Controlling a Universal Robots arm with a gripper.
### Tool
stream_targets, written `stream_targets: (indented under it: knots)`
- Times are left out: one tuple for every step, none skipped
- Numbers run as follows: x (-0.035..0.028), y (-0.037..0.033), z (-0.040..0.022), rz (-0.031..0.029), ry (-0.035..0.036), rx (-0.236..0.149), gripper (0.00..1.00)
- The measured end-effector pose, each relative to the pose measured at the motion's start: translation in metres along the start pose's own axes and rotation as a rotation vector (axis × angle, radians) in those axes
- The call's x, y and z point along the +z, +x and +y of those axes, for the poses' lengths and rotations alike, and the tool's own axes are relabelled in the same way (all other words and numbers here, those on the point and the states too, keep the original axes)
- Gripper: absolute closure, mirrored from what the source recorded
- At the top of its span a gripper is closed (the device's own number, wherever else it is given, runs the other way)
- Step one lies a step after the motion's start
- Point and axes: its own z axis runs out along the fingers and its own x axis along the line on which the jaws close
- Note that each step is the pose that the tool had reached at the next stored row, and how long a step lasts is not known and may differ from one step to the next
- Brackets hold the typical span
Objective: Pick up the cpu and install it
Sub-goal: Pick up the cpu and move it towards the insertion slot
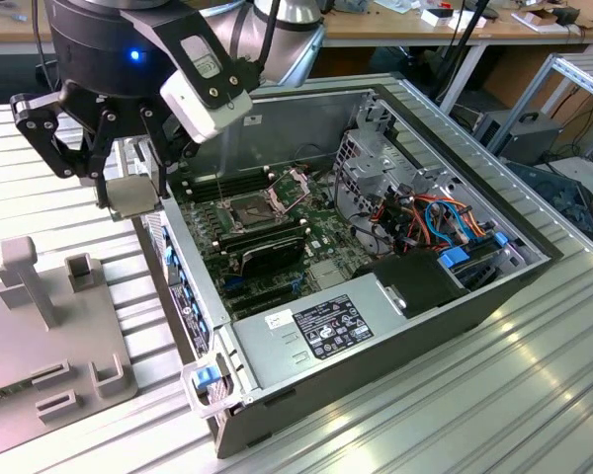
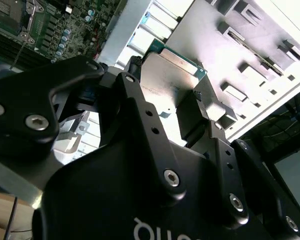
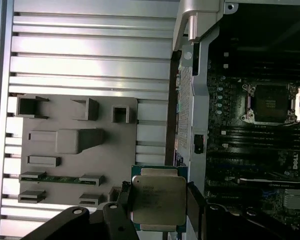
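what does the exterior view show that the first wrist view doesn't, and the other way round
Exterior view: the power supply and the blue and orange cables. First wrist view: a green strip in a slot of the fixture plate. Both: the gripper shut on the cpu, that plate, and the open socket.

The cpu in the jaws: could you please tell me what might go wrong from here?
The cpu is pinched by its edges alone, so it could slip or tilt in the jaws. It hangs close to the case wall and might clip it. The socket lies open, and a tilted landing could harm it.
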Motion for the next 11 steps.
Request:
stream_targets:
  knots:
    - [0.0,-0.0016,-0.0001,-0.0001,-0.0001,0.0,0.47]
    - [-0.0001,-0.0037,-0.0002,-0.0001,-0.0001,0.0,0.47]
    - [-0.0002,-0.0053,-0.0003,0.0,-0.0001,0.0,0.47]
    - [-0.0003,-0.0078,-0.0004,0.0,0.0,0.0,0.47]
    - [-0.0004,-0.0098,-0.0005,-0.0001,-0.0001,0.0,0.47]
    - [-0.0005,-0.0119,-0.0006,0.0,-0.0001,0.0,0.47]
    - [-0.0006,-0.0143,-0.0007,0.0,0.0,0.0,0.47]
    - [-0.0007,-0.0174,-0.0009,0.0,-0.0001,0.0,0.47]
    - [-0.0008,-0.0192,-0.001,0.0,-0.0001,0.0,0.47]
    - [-0.0009,-0.021,-0.0011,0.0,-0.0001,0.0,0.47]
    - [-0.001,-0.0241,-0.0012,0.0001,0.0,0.0,0.47]
